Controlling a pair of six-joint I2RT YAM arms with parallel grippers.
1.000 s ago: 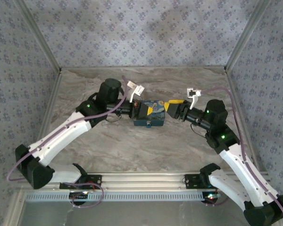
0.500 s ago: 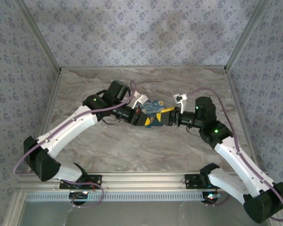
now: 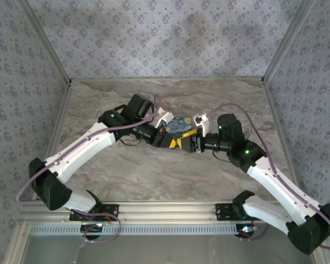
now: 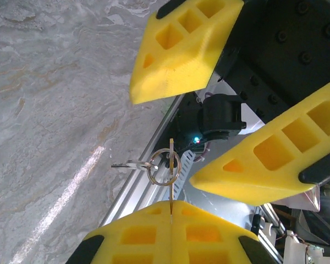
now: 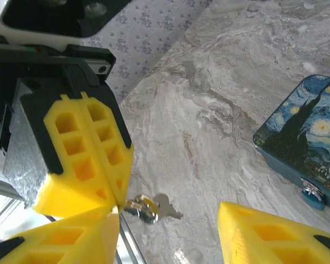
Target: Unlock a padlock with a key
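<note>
My left gripper [image 4: 170, 204] is shut on a thin gold key [image 4: 171, 176], seen edge-on, with a key ring [image 4: 164, 166] and a second silver key [image 4: 129, 164] hanging from it. My right gripper [image 5: 169, 215] is open, its yellow fingers [image 4: 181, 44] on either side of the key's tip without touching it. In the right wrist view the ring and keys [image 5: 146, 208] stick out from the left gripper's shut fingers [image 5: 85, 159]. A small blue padlock [image 5: 312, 197] sits on the front of a Starry Night box [image 5: 305, 140]. From above, both grippers [image 3: 181, 142] meet just in front of that box [image 3: 180, 124].
The marble table top [image 3: 154, 170] lies under both arms. An aluminium rail [image 3: 165, 209] runs along the near edge, and patterned walls close in the back and sides. The box stands just behind the grippers.
Both arms swung nearer, meeting in front of the box. The right gripper came left until its open fingers flank the key held by the left gripper.
</note>
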